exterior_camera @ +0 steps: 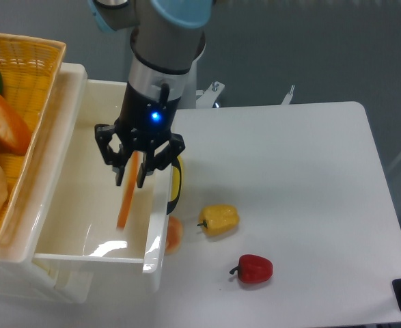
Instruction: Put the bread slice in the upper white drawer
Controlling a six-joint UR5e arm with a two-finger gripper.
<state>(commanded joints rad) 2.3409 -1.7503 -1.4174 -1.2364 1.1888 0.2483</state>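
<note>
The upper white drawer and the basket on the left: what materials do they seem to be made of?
The upper white drawer looks like glossy moulded plastic: its floor shows bright reflections and its rim is thick and smooth. The basket seems to be woven wicker or a plastic imitation of it, yellow and matte, with a visible weave pattern.
</note>
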